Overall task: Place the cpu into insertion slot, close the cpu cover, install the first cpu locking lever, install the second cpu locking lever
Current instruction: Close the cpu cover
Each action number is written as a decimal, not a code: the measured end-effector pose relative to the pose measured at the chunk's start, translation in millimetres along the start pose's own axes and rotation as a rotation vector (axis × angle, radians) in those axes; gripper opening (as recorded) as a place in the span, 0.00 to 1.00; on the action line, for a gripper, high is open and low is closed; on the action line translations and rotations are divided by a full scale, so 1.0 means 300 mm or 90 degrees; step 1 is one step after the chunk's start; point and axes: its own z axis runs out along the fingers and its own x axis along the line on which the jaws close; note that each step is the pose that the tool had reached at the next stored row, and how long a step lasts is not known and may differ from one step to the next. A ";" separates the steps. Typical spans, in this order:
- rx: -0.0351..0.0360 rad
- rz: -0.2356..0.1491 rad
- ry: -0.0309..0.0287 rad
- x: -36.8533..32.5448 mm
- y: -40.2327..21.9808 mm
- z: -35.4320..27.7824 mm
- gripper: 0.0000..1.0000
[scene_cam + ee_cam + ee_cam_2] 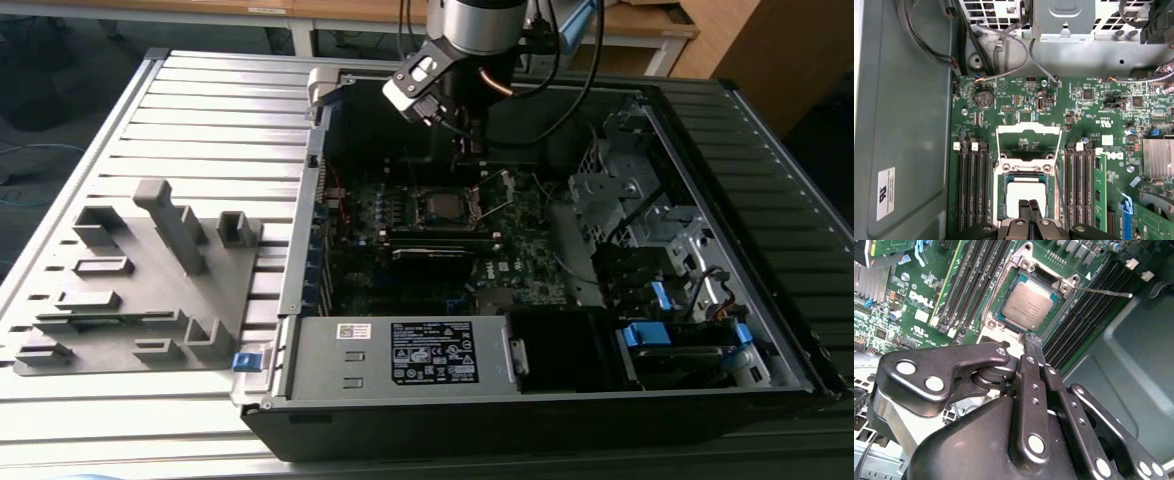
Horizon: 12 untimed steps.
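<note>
An industrial arm's gripper (1032,341) is hovering low over the motherboard (1089,115) inside an open desktop computer case (534,425). Its jaws are pinched narrow and gripping nothing, and the tips are hanging just beside the near edge of the processor socket.

The cpu (1026,307) is lying flat in the insertion slot with its silver-grey top facing up, so the first step is looking complete. The cpu cover (1029,129) is standing open, tilted up from its hinge on the side of the socket away from the gripper. One thin locking lever (1104,291) is jutting out unlatched over the memory slots (1084,315). Judging by this, closing the cover and securing both levers are all left to do.

The first wrist view is giving the raised cover frame head-on, with a coin cell battery (985,98) beyond it. The second wrist view is adding the free lever and the closed fingertips at close range. The exterior view is taking in the whole case lying on a slatted metal table (200,110). A grey parts fixture (147,260) is sitting on the exterior view's left, and the labelled power supply (334,365) is filling the case's near end.
</note>
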 end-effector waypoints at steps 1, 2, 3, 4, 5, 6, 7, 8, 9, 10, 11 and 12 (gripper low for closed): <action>0.0000 0.000 0.0000 0.000 0.000 0.000 0.11; 0.0000 0.000 0.0000 0.000 0.000 0.000 0.11; 0.0000 0.000 -0.0001 0.000 0.000 0.000 0.11; 0.0000 0.000 0.0000 0.000 0.000 0.000 0.11; 0.0000 0.000 -0.0001 0.000 0.000 0.000 0.11; 0.0000 0.000 -0.0001 0.000 0.002 0.000 0.11; 0.0000 0.000 0.0000 0.000 0.003 0.000 0.11; 0.0000 0.000 -0.0001 0.000 0.005 0.000 0.11; 0.0000 0.000 -0.0001 0.000 0.008 0.000 0.11; 0.0001 0.000 -0.0001 0.001 0.013 0.001 0.11; 0.0000 0.000 -0.0001 0.001 0.019 0.001 0.11; 0.0000 0.000 -0.0001 0.001 0.023 0.001 0.11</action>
